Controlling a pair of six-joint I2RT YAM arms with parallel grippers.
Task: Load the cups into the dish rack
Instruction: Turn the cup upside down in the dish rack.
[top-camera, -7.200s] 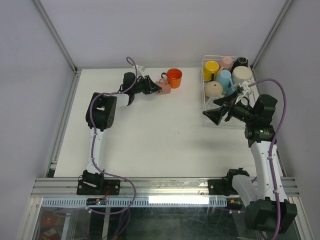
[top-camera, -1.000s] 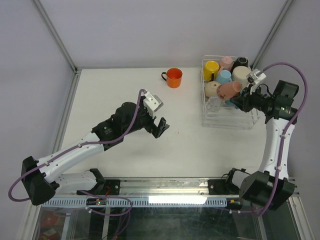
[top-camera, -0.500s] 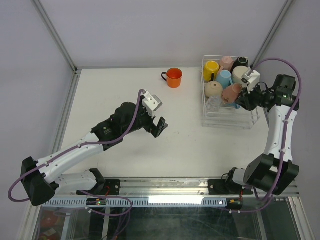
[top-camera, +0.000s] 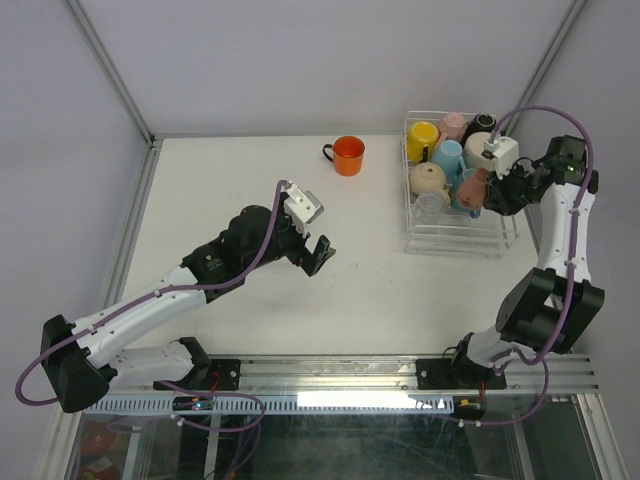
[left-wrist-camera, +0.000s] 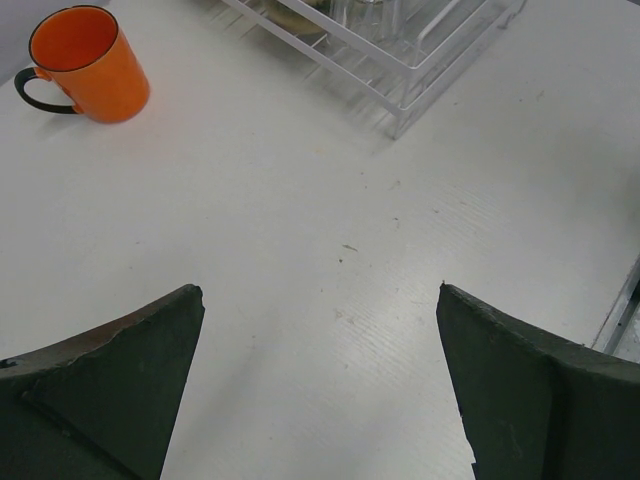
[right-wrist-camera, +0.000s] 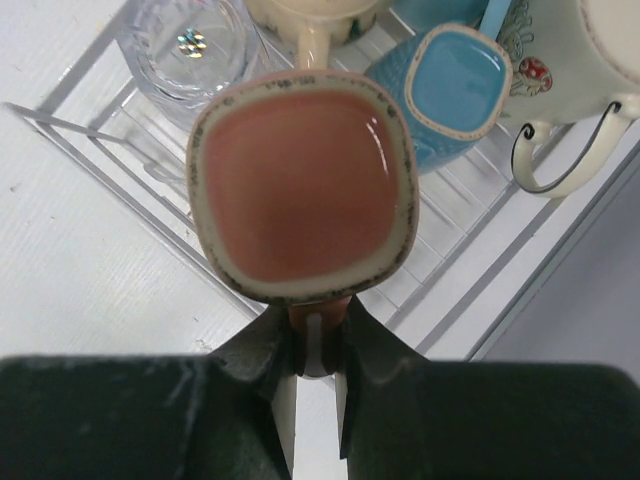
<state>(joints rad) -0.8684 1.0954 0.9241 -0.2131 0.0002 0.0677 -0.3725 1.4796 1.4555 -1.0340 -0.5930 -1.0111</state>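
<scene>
My right gripper (right-wrist-camera: 318, 325) is clenched on the handle of the pink squarish mug (right-wrist-camera: 300, 185), one finger on each side of it. The mug hangs in the air over the clear wire-edged dish rack (right-wrist-camera: 120, 135). Its glossy pink face with a speckled beige rim is turned toward my wrist camera, and I cannot tell whether that face is the mouth or the base. Directly past it in the rack stand a clear glass tumbler (right-wrist-camera: 190, 40), a beige mug (right-wrist-camera: 310, 15) and a blue squarish mug (right-wrist-camera: 455, 85) that sits just beside the pink one. A cream mug (right-wrist-camera: 600, 60) with a thin dark-lined handle is farther to the right. From above, the pink squarish mug (top-camera: 472, 186) sits at my right gripper (top-camera: 487, 190) over the middle of the rack (top-camera: 455, 240). The rack's far end is filled with a yellow mug (top-camera: 422, 135), a second pink mug (top-camera: 454, 124) and a black mug (top-camera: 485, 123). The rack stands at the right side of the white table (top-camera: 380, 280). Well apart from it, near the far edge, an orange mug (top-camera: 347, 156) with a black handle stands upright. My left gripper (left-wrist-camera: 318, 290) hovers over bare tabletop with its fingers spread wide, grasping nothing.
</scene>
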